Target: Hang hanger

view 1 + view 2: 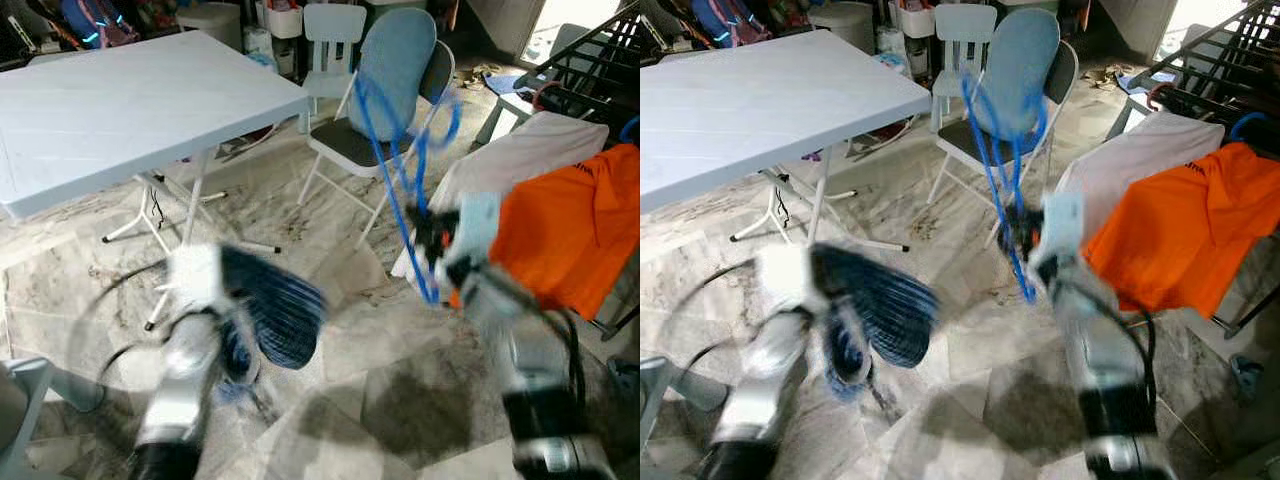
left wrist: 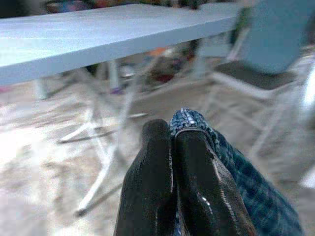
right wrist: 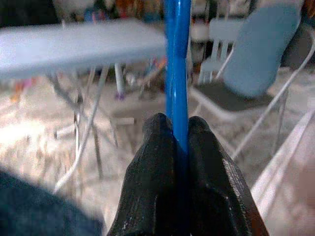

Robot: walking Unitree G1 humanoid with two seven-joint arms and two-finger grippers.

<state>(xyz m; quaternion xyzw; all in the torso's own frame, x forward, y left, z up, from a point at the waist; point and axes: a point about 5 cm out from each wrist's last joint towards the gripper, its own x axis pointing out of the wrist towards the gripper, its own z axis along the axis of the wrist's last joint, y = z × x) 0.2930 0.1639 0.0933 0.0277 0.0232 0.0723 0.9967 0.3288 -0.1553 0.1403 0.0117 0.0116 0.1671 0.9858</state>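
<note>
A blue wire hanger (image 1: 400, 170) stands upright in front of me, blurred by motion, with its hook (image 1: 450, 115) up near the chair back. My right gripper (image 1: 430, 240) is shut on its lower part; in the right wrist view both fingers (image 3: 160, 147) pinch the blue rod (image 3: 177, 59). My left gripper (image 2: 172, 130) is shut on a dark blue checked garment (image 1: 285, 310), which hangs low at the left over the floor. A black drying rack (image 1: 590, 60) stands at the far right.
An orange shirt (image 1: 570, 230) and a white cloth (image 1: 520, 150) are draped over the rack. A folding chair with a blue cover (image 1: 395, 70) is straight ahead, a white folding table (image 1: 120, 100) at the left, and a small white chair (image 1: 333, 30) behind. The floor is marble.
</note>
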